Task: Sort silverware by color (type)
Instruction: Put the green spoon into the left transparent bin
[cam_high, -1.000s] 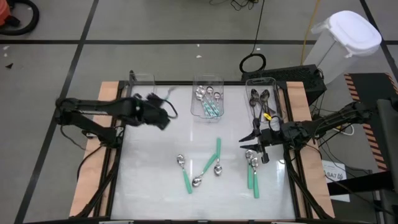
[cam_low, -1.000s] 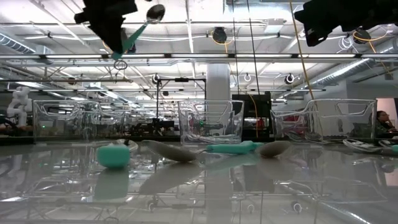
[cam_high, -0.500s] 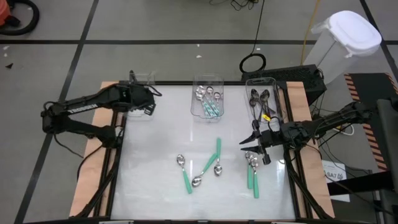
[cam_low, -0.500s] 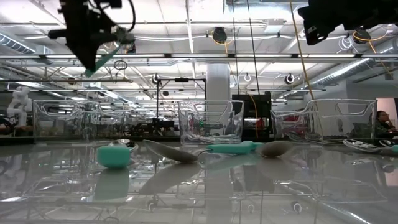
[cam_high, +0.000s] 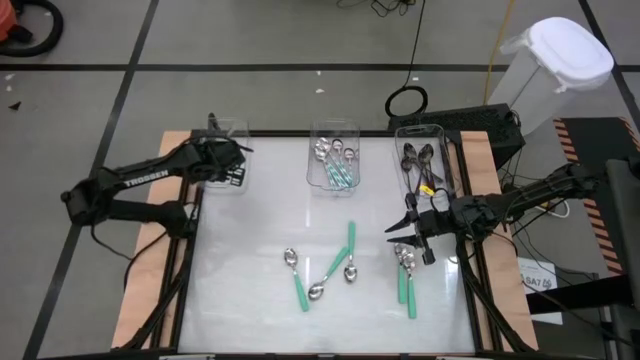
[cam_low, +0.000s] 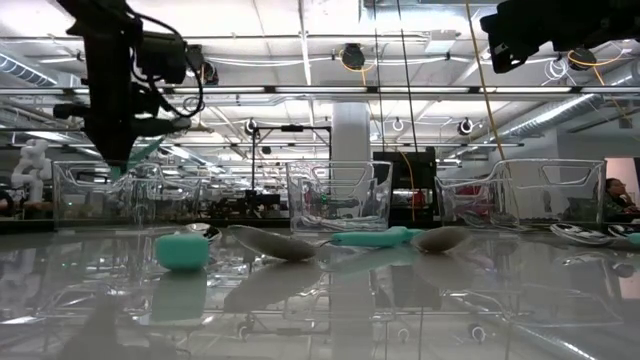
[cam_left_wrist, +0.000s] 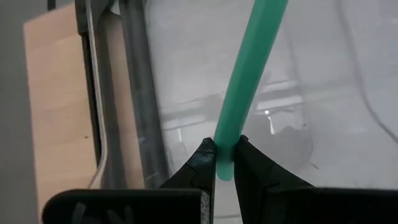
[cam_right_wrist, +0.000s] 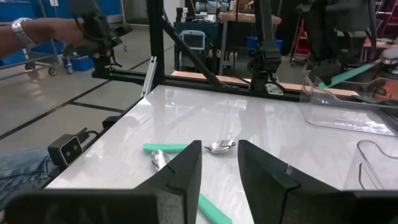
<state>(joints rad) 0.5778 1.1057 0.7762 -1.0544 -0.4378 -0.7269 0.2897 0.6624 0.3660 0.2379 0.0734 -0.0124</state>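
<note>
My left gripper (cam_high: 234, 160) hangs over the clear far-left bin (cam_high: 228, 130), shut on a teal-handled spoon (cam_left_wrist: 249, 68). The same spoon also shows slanting above that bin in the right wrist view (cam_right_wrist: 348, 73). My right gripper (cam_high: 410, 232) waits open and level near the table's right side, above two teal-handled spoons (cam_high: 407, 282). More teal-handled spoons (cam_high: 330, 270) lie flat mid-table. The middle bin (cam_high: 334, 160) holds teal-handled spoons, and the right bin (cam_high: 420, 157) holds dark ones. My left gripper pinches the spoon's teal handle at its free end (cam_left_wrist: 224, 167) between its two fingertips. The fingers slant downward over the far-left bin. The handle runs on straight ahead of the fingers. The spoon is lifted clear, and its bowl is out of the wrist view.
The three clear bins stand in a row along the far edge. Wooden strips and dark frame rails (cam_high: 190, 230) flank the white tabletop. A person's arm (cam_right_wrist: 37, 31) shows beyond the table in the right wrist view. Bare tabletop lies at the near left.
My left gripper has swung from above the table's left-centre toward the far-left bin and come down, turning as it went. It has kept the teal-handled spoon pinched. The spoon now hangs lower, over that bin.
</note>
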